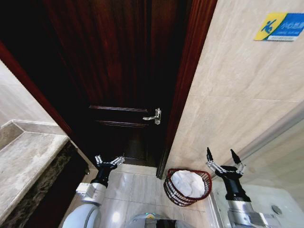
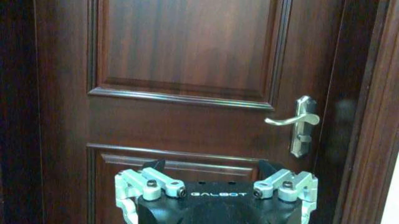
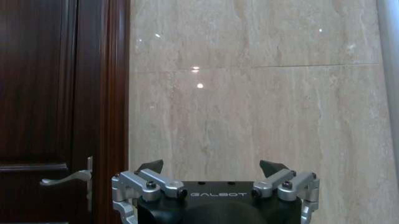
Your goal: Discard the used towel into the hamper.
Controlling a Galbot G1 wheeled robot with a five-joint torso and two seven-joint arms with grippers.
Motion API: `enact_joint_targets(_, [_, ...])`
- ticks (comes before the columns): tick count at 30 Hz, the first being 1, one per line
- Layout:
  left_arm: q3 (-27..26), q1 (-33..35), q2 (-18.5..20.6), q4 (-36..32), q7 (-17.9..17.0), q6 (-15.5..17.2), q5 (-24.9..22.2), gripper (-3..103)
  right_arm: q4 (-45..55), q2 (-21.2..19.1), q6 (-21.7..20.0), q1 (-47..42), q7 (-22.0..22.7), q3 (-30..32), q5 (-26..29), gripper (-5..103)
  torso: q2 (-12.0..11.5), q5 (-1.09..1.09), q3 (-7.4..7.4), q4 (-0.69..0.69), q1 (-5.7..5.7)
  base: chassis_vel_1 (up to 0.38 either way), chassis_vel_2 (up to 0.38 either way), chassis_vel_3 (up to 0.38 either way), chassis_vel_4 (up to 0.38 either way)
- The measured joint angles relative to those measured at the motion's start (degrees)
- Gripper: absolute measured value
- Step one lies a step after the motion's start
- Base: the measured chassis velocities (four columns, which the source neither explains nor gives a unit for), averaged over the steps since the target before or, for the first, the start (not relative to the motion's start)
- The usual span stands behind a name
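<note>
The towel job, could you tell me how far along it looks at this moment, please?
It looks essentially done: a white towel lies bundled inside the hamper, which stands on the floor by the tiled wall. Nothing is in hand: the left gripper is open and empty facing the door, and the right gripper is open and empty beside the hamper. No further step is apparent.

We're facing a dark wood panelled door (image 1: 121,80), shut, with a silver lever handle (image 1: 154,116) on its right edge. The handle also shows up in the left wrist view (image 2: 298,122) and in the right wrist view (image 3: 70,178). Dark frame (image 1: 185,80) just right of the door, then a beige stone-tile wall (image 1: 237,90) carrying a blue-and-yellow sign (image 1: 279,26) high up. Grey stone worktop (image 1: 26,164) on our left, dark front. Glossy pale tile floor (image 1: 135,187).
</note>
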Motion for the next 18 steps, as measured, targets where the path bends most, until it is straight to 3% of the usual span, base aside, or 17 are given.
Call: enact_joint_targets(18, [0.0, 0.0, 0.0, 0.0, 0.0, 0.0, 0.0, 100, 0.0, 0.0, 0.0, 0.0, 0.0, 0.0, 0.0, 100, 0.0, 0.01, 0.0, -0.01, 0.0, -0.025, -0.027, -0.029, -0.029])
